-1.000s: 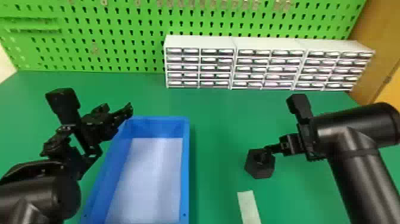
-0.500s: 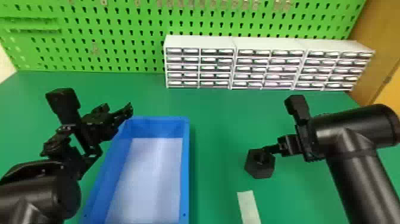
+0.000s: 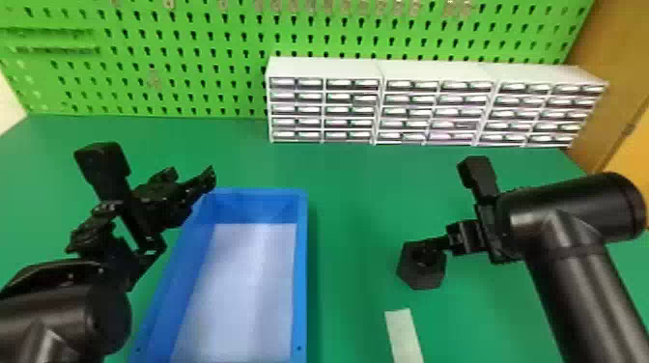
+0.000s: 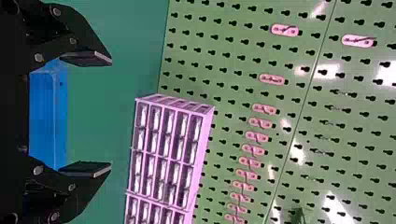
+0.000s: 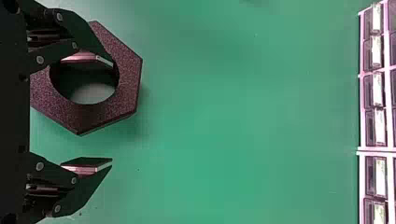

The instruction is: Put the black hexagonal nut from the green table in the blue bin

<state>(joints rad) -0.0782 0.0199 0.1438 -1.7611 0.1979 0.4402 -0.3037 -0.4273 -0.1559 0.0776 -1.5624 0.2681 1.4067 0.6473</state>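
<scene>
The right gripper (image 5: 112,113), its fingers apart, seems to straddle one wall of the nut (image 5: 128,74) on the green table (image 3: 357,202), right of the bin (image 3: 301,270), and closing too high could let it slip, the left gripper (image 4: 111,113) likewise parted by the bin, drawers (image 3: 347,110) and pegboard (image 3: 207,72) behind.

No text, label, brand, number or sign can be read in any of the views.

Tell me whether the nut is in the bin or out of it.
Out: the nut is on the green table, to the right of the bin, one finger of the open right gripper at its hole.
</scene>
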